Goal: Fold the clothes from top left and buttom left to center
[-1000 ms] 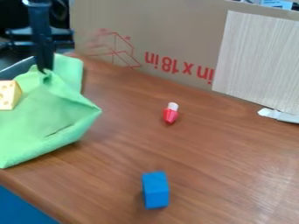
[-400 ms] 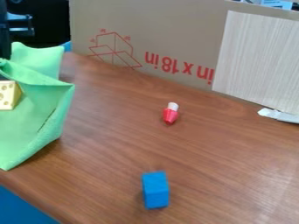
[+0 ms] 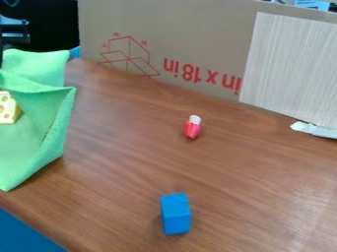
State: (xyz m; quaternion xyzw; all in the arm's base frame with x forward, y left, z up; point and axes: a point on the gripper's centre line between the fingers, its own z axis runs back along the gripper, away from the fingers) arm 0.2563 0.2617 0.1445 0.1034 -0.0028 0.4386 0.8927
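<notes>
Camera view shows one cloth [image 3: 31, 135], one blue block [image 3: 176, 214]

So there's a blue block [image 3: 175, 213] standing near the front of the brown wood tabletop [image 3: 256, 182], and a little red thing with a white top [image 3: 192, 127] is lying further back. A cardboard box [image 3: 171, 29] with red print is running along the back, with a pale wood-grain panel [image 3: 289, 64] leaning against its right side.
</notes>
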